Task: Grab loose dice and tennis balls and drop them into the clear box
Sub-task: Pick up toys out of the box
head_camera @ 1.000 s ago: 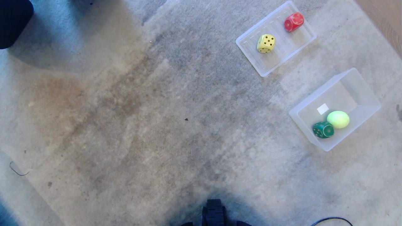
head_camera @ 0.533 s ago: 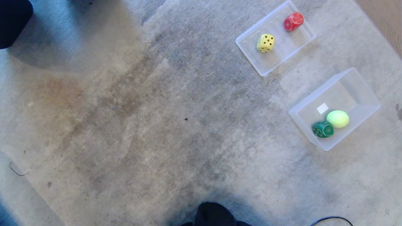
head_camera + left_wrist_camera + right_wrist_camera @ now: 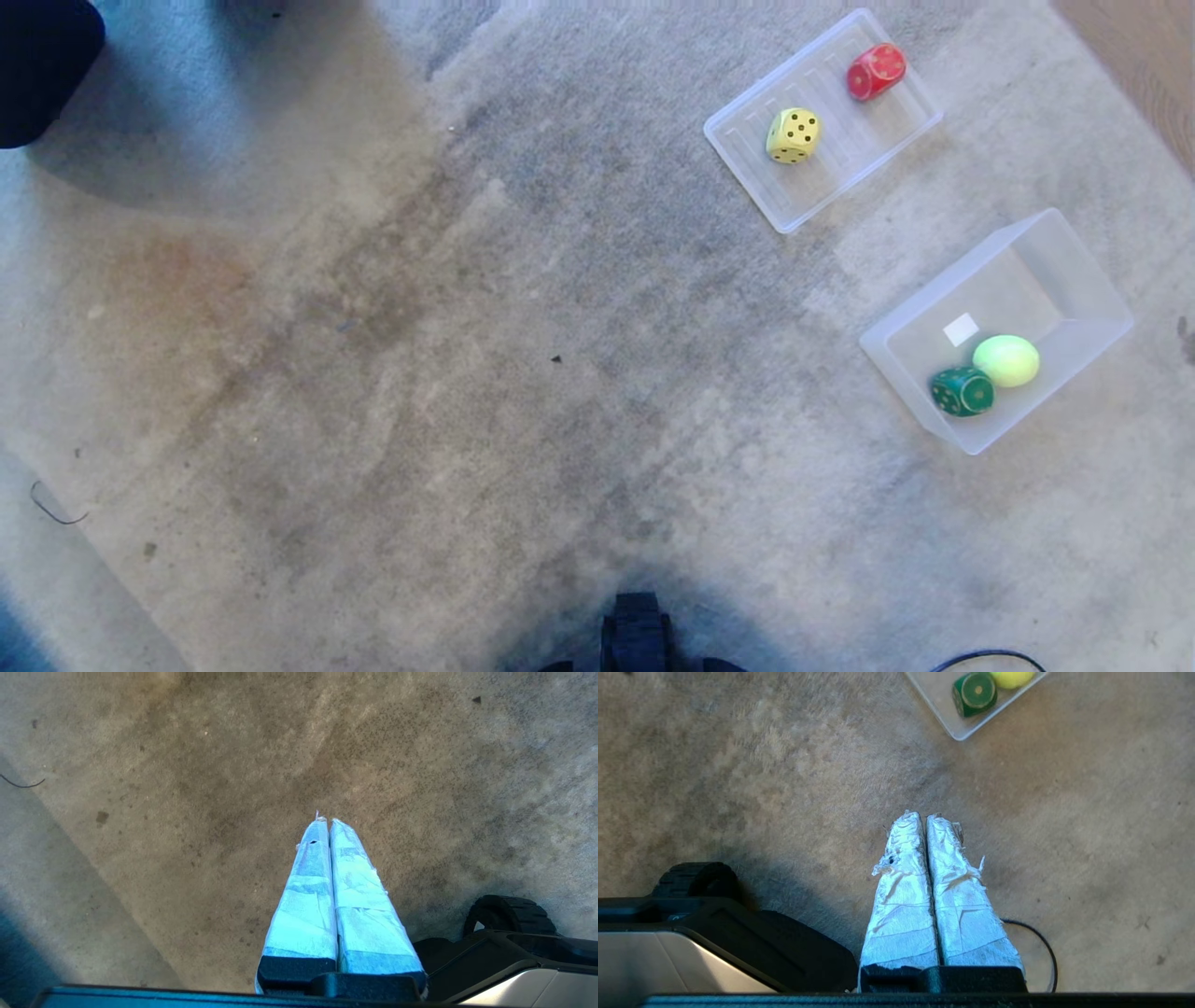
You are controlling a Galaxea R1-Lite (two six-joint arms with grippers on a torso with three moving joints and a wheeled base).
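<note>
No words, brands or printed numbers can be read anywhere. The only signs are dot pips on the dice: the rounded yellow cube die (image 3: 794, 135) in the shallow ribbed clear plastic tray (image 3: 747, 159) shows five black pips on its upper face, and the dark green cube die (image 3: 975, 693) in the deep translucent plastic box (image 3: 1083, 261) shows one central pip inside a ring. The small white sticker (image 3: 960, 329) on the box bottom looks blank.

clear box (image 3: 945, 716): right wrist view shows one corner only; remainder cut by the frame edge.
tennis ball (image 3: 1012, 677): cropped there, lower part visible.
dark object (image 3: 42, 65): head view, far-left corner, cut off; identity undeterminable.
cable (image 3: 990, 659): partly out of frame.
</note>
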